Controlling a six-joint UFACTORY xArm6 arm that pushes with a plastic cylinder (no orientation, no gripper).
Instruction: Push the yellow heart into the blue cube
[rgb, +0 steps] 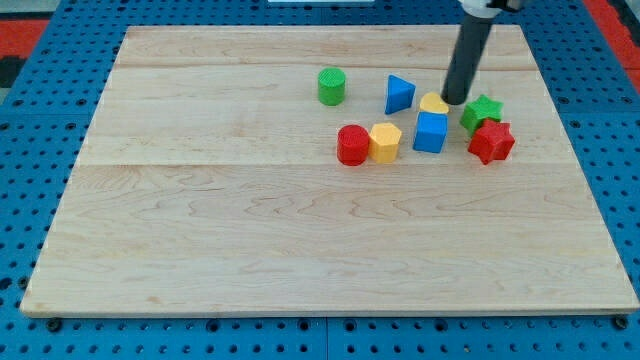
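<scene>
Rod without fingers: my tip (455, 101) touches the yellow heart (434, 103), upper right, already against the blue cube (431, 132). Final nudge downward seems enough.

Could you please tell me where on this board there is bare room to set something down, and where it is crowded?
Free: everything left of the green cylinder and red cylinder, and the whole stretch below the blocks to the board's bottom edge. Crowded: the top right, where my tip touches the yellow heart against the blue cube, beside the green star.
</scene>
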